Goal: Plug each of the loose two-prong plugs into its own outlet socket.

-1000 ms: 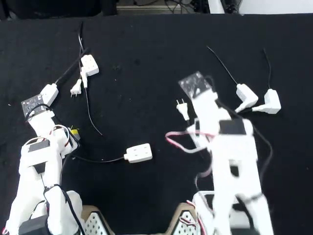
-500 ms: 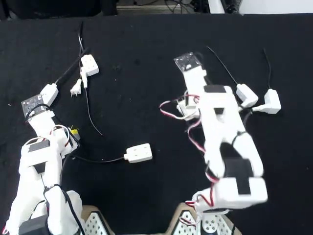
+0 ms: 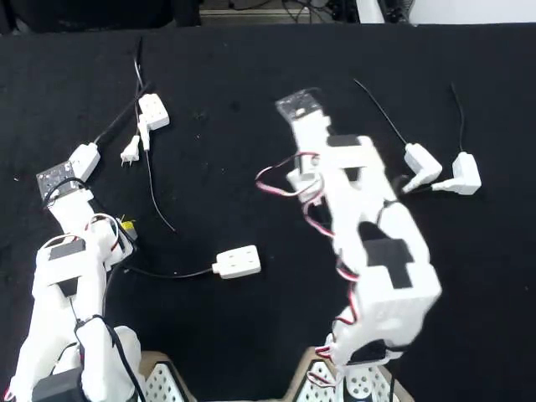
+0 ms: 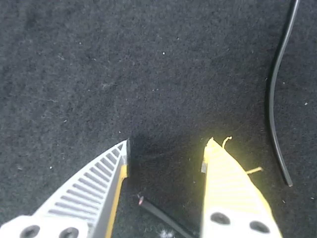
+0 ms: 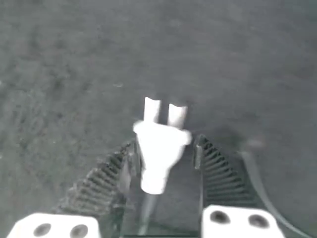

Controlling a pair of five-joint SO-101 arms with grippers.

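Swung leftward over the black table (image 3: pixel 251 84), the right arm (image 3: pixel 360 209) now has its right gripper (image 5: pixel 164 144) straddling a white two-prong plug (image 5: pixel 159 151). The plug lies between the parted fingers, prongs pointing away. The left gripper (image 4: pixel 168 143) stands wide open, a black cable end (image 4: pixel 148 206) between its fingers.

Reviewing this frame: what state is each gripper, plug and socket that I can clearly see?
left gripper: open, holding nothing.
first plug: loose, prongs bare, not in any socket.
right gripper: open, straddling the first plug, not visibly clamped on it.
second plug: loose, prongs bare.
centre socket: nothing plugged in.
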